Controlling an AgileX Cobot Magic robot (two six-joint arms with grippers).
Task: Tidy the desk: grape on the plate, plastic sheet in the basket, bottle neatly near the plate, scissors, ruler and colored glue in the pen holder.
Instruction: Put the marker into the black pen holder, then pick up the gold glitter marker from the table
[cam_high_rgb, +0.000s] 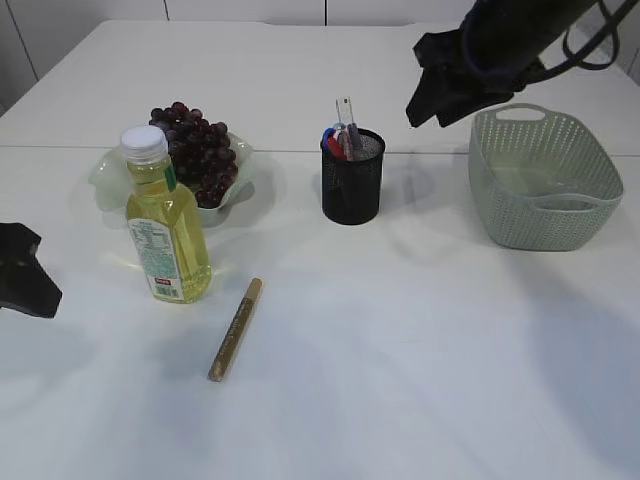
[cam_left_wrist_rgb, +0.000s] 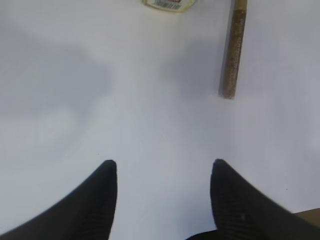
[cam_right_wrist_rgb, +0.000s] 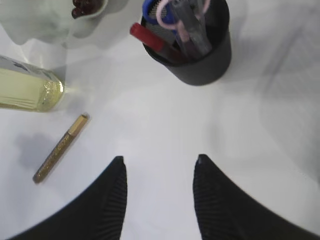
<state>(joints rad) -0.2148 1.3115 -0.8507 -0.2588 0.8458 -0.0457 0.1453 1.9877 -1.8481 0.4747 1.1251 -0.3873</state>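
Spanning every view, a white desk (cam_high_rgb: 420, 360); carrying all the things listed below.

Sitting toward the far right edge of the desk, a pale green woven basket (cam_high_rgb: 540, 180); whether anything is lying inside cannot be told.

Hanging above the desk's far right part, just left of the basket, the right gripper (cam_right_wrist_rgb: 159, 165); jaws standing apart, grasping nothing, only bare desk showing between them in the right wrist view.

Hovering above the left edge of the desk, the left gripper (cam_left_wrist_rgb: 162, 167); jaws spread wide, released, touching nothing.

Lying toward the far left of the desk, a translucent plate (cam_high_rgb: 110, 180); bearing a bunch of dark red grape (cam_high_rgb: 195, 150) piled on it.

Standing upright just in front of the plate, nearer the left edge, a bottle (cam_high_rgb: 165, 225) of yellow liquid with a white cap; near the plate but whether touching it cannot be told.

Standing about mid-desk toward the far edge, between plate and basket, a black mesh pen holder (cam_high_rgb: 352, 180); holding scissors (cam_right_wrist_rgb: 167, 12) with blue and pink handles, a clear ruler (cam_high_rgb: 345, 110) sticking up, and a red pen-like thing (cam_right_wrist_rgb: 150, 39).

Lying flat on the desk in front of the bottle, well apart from the pen holder, a gold glitter colored glue (cam_high_rgb: 235, 330) stick; pointing slantwise toward the near left corner.
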